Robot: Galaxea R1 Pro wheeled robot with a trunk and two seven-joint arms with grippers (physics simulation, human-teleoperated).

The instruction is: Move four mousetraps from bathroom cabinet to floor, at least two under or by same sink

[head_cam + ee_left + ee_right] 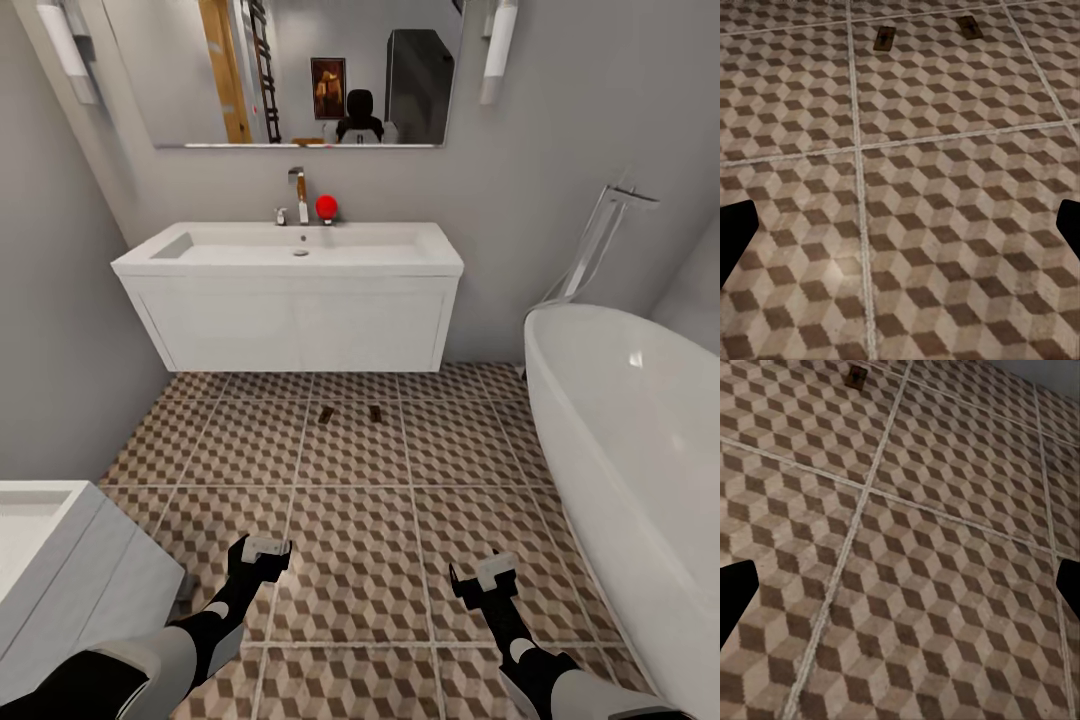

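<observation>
Sink (290,290) on far wall, two mousetraps (349,413) side by side on bathroom floor (350,520) before it, bathtub (640,450) right

a home bathroom: a wide white wall-hung basin (290,290) with a chrome tap (298,193), mirror (300,70) above it, rounded white bathtub (630,450) beside it.

Tiled floor (350,560); two mousetraps (349,413) lie flat before sink.

no readable text, no labels, no brands, no numbers, no signs
</observation>
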